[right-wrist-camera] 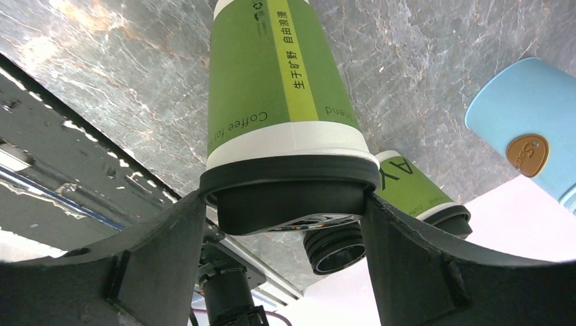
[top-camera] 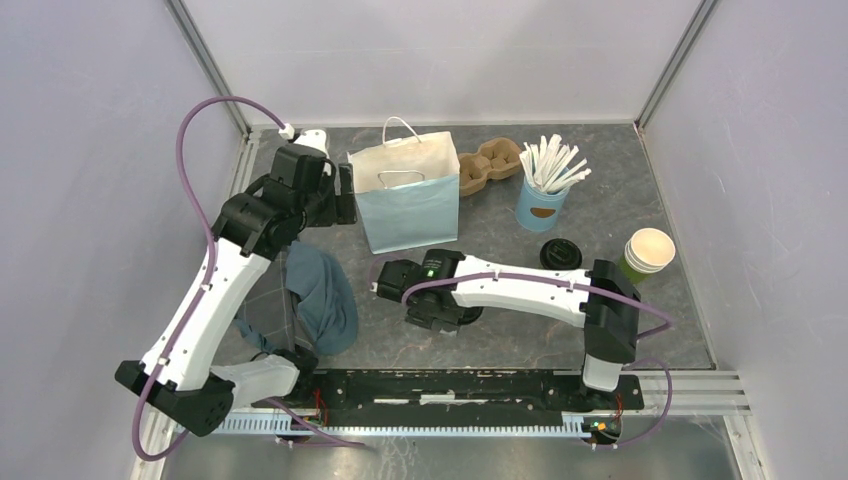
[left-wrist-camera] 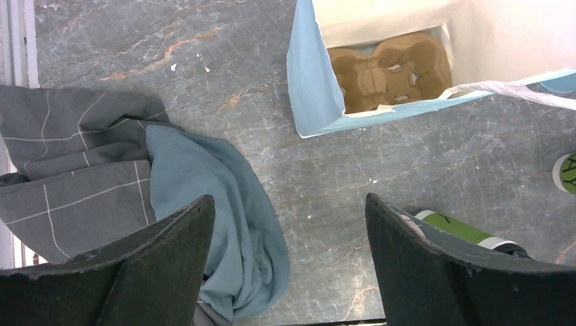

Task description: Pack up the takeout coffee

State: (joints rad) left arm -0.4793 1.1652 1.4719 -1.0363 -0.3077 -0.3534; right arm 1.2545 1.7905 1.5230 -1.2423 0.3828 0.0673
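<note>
At the near edge the two arm bases sit on a black rail (top-camera: pixel 460 385). Just beyond it on the left lies a crumpled blue cloth (top-camera: pixel 325 295), partly over a grey checked cloth (left-wrist-camera: pixel 75 183). Right of the cloths, near the middle of the table (top-camera: pixel 640 190), the right gripper (right-wrist-camera: pixel 284 204) points down. Its two fingers press on opposite sides of the black lid of the takeout coffee (right-wrist-camera: pixel 285 88), a green cup that it grips from above. From overhead the cup is hidden under the wrist, and I cannot tell whether its base rests on the table or is lifted. Further right, a second green cup stands with its black lid (top-camera: pixel 561 253) on, and a stack of lidless green cups (top-camera: pixel 648 250) stands just to its right. Farther back, the blue paper bag (top-camera: pixel 410 210) stands upright with its mouth open. The left gripper (left-wrist-camera: pixel 286 204) hovers just beside the bag's left side, its fingers spread wide with nothing between them. Right of the bag stands a light-blue cup of white sticks (top-camera: pixel 543 205). A brown cup carrier (top-camera: pixel 490 165) lies at the far edge, between the bag and that cup.
</note>
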